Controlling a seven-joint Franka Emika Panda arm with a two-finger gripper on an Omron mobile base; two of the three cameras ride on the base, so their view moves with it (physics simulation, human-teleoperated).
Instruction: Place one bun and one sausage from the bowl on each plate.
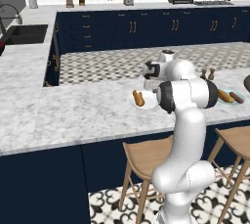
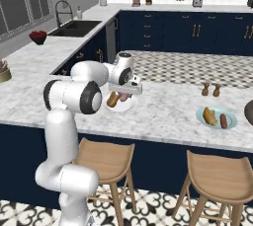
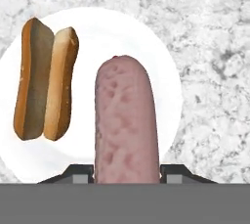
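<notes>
A pinkish-brown sausage (image 3: pixel 126 120) sits pinched between the jaws of the gripper (image 3: pixel 126 171), held above the white plate (image 3: pixel 166 71). A split bun (image 3: pixel 45 78) already lies on that plate, beside the sausage. Farther along the marble table (image 2: pixel 168 114), the blue-green plate (image 2: pixel 200 116) holds a second bun (image 2: pixel 210 117) and sausage (image 2: pixel 223 120), near two brown shakers (image 2: pixel 211 90).

Through my hand camera, the tool (image 3: pixel 126 171) grips a pinkish-brown sausage (image 3: pixel 126 120) between its dark tips, above a white plate (image 3: pixel 168 78). A split golden bun (image 3: pixel 45 78) lies on the plate's left side. Grey marbled surface (image 3: pixel 215 47) surrounds it.
</notes>
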